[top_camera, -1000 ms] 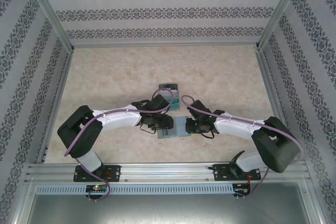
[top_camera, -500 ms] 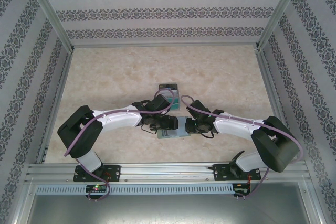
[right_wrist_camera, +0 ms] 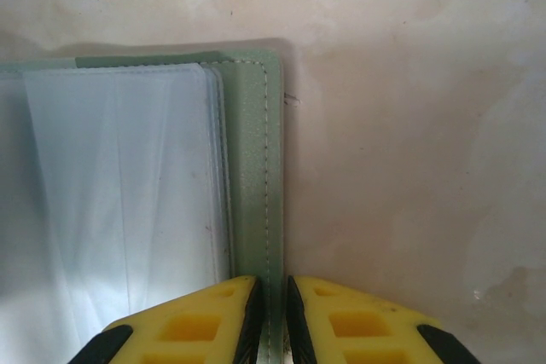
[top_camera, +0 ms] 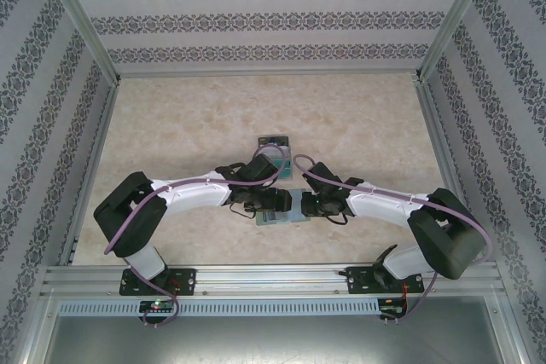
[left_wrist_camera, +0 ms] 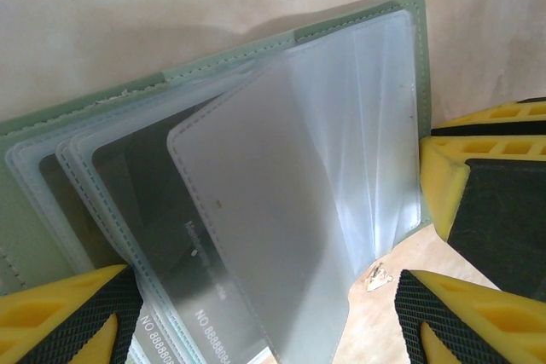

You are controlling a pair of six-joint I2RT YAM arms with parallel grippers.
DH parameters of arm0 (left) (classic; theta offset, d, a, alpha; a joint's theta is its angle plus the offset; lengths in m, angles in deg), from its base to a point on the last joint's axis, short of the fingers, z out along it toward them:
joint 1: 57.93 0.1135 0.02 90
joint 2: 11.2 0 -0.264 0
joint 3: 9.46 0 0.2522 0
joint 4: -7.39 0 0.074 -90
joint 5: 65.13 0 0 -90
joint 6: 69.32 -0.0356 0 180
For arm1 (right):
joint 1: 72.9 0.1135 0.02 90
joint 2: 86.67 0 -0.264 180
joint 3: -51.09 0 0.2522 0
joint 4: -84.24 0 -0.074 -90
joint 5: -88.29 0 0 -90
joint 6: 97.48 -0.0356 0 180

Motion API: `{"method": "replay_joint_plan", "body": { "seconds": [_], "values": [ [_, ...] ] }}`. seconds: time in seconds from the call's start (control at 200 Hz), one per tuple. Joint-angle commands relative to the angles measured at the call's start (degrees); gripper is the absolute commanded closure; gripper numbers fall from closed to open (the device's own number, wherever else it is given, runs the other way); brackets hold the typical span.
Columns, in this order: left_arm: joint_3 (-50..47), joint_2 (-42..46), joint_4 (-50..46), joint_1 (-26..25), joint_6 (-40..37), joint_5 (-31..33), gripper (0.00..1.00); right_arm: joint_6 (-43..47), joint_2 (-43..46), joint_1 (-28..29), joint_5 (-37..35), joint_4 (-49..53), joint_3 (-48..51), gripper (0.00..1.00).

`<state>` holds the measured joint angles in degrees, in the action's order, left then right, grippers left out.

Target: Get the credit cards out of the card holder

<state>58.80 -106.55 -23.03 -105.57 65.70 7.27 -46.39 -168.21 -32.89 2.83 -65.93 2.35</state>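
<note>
Card holder (right_wrist_camera: 252, 168) on beige marbled table (top_camera: 188, 125)

White walls with grey floral stripes (top_camera: 264, 19) are enclosing a pale beige marbled tabletop (top_camera: 196, 117) left, right and far; a silver aluminium rail (top_camera: 273, 277) is edging the near side.

Beige marbled tabletop (top_camera: 188, 125), patterned walls (top_camera: 256, 19)

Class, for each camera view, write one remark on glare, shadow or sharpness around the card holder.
Left wrist: milky glare on the glossy sleeves of the card holder, yet the number on a credit card reads through. Right wrist: streaky sheen on the sleeves; soft shadow on the table along the holder's far edge. Top external: even light; holder too small for detail.
</note>
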Motion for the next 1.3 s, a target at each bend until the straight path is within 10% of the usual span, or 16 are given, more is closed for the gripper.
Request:
{"method": "replay_joint_plan", "body": {
  "seconds": [0.0,0.869,1.294],
  "values": [
    [1.58,1.38,-0.13,-1.05,-1.42,-0.24,0.21,-0.72,-3.54,1.55,1.17,-3.07,0.79,0.8],
    [4.34,2.84,-11.39,-1.5,-1.26,10.38,0.2,-0.99,-3.35,1.97,1.02,-3.08,0.93,0.79],
    [4.14,-2.96,-5.67,-1.5,-1.03,3.3,0.2,-0.9,-3.09,2.19,0.77,-2.71,0.73,0.79]
  ]
}}
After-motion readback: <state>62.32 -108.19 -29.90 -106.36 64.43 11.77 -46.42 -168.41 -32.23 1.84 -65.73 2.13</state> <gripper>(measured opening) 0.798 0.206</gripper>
